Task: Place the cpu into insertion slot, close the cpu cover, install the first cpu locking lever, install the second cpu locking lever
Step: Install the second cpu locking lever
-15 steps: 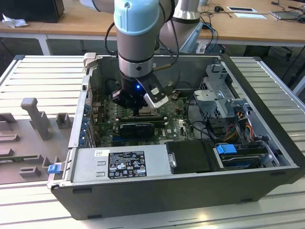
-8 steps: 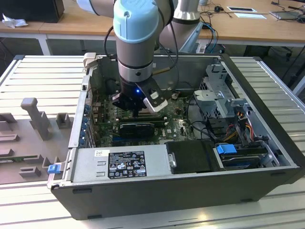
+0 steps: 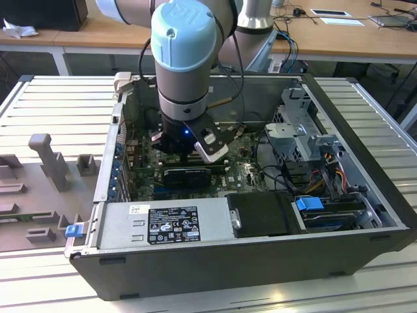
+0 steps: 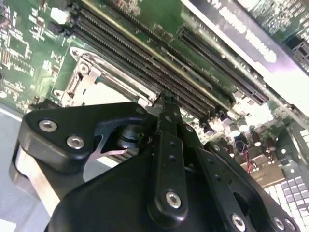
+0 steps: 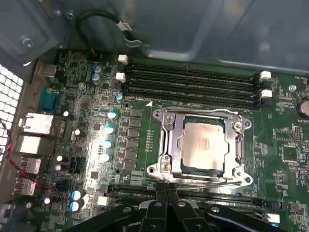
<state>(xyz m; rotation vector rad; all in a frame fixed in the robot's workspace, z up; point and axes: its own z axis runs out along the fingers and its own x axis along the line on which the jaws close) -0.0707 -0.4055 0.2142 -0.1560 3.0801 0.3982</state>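
The cpu [image 5: 203,146] sits in the insertion slot [image 5: 166,166], with the cpu cover [image 5: 173,126] down. The closed, empty pincer [image 5: 166,195] hangs just beside it.

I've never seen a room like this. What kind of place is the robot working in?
Probably a robotics lab or workshop. An open grey metal computer case lies on a ribbed metal workbench, showing its green motherboard. Wooden desks stand behind, and the grey and light-blue robot arm reaches inside.

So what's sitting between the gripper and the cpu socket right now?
Nothing: in the first wrist view, the gripper reaches over a row of long black memory slots right up to the insertion slot, where the cpu sits.
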